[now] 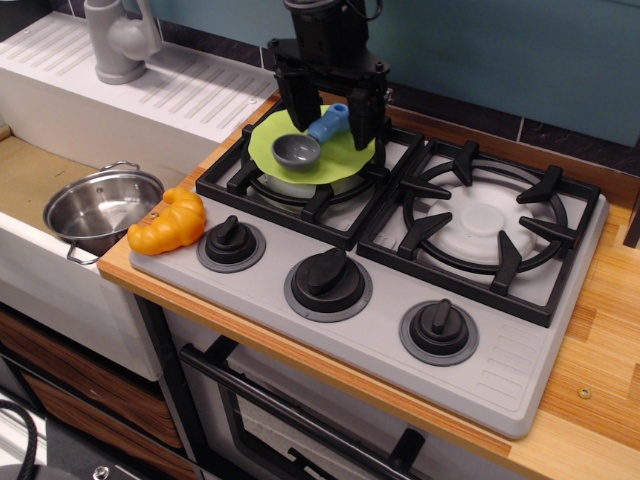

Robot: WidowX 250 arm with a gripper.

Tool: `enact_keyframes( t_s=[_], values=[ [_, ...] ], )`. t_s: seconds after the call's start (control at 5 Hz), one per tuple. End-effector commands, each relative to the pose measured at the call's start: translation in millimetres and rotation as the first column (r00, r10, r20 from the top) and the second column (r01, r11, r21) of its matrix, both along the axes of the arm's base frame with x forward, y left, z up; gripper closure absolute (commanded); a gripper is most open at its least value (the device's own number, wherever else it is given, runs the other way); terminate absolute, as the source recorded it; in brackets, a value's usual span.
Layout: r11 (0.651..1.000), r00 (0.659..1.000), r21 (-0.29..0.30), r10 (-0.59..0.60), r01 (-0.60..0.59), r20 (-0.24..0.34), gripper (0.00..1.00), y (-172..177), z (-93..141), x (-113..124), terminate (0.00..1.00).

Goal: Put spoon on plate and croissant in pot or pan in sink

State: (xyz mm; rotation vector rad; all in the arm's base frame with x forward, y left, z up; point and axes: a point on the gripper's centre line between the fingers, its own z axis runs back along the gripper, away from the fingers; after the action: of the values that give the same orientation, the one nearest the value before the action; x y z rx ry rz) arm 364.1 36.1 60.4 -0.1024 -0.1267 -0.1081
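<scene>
The spoon [308, 140], grey bowl and light-blue handle, lies on the lime-green plate [345, 153], which rests on the left burner grate. My gripper [330, 108] is open just above the plate, its black fingers [296, 101] standing either side of the spoon's handle without holding it. The orange-yellow croissant [169, 222] lies at the stove's front-left corner, on the counter edge. The shiny steel pot [101, 207] stands empty in the sink [30, 175], just left of the croissant.
A grey faucet [118, 38] stands on the ribbed white drainboard [190, 85] at the back left. The right burner grate [485, 226] is bare. Three black knobs [326, 276] line the stove's front. Wooden counter runs to the right.
</scene>
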Motion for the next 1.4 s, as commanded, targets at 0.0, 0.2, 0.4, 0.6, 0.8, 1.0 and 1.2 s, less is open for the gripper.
enact_keyframes(
  t_s=[0.0, 0.2, 0.4, 0.6, 0.8, 1.0, 1.2],
  values=[
    [1.000, 0.998, 0.023, 0.000, -0.001, 0.058, 0.00, -3, 52, -2, 0.00],
    [0.999, 0.999, 0.037, 0.004, -0.006, 0.041, 0.00, 0, 70, -7, 0.00],
    [0.997, 0.999, 0.077, -0.030, 0.026, 0.046, 0.00, -1, 81, -12, 0.00],
    [0.997, 0.999, 0.077, -0.030, 0.026, 0.046, 0.00, -1, 81, -12, 0.00],
    [0.997, 0.999, 0.077, -0.030, 0.026, 0.046, 0.00, -1, 81, -12, 0.00],
    [0.997, 0.999, 0.077, -0.030, 0.026, 0.046, 0.00, -1, 81, -12, 0.00],
    [0.999, 0.994, 0.043, 0.000, -0.005, 0.108, 0.00, 13, 81, -36, 0.00]
  ],
)
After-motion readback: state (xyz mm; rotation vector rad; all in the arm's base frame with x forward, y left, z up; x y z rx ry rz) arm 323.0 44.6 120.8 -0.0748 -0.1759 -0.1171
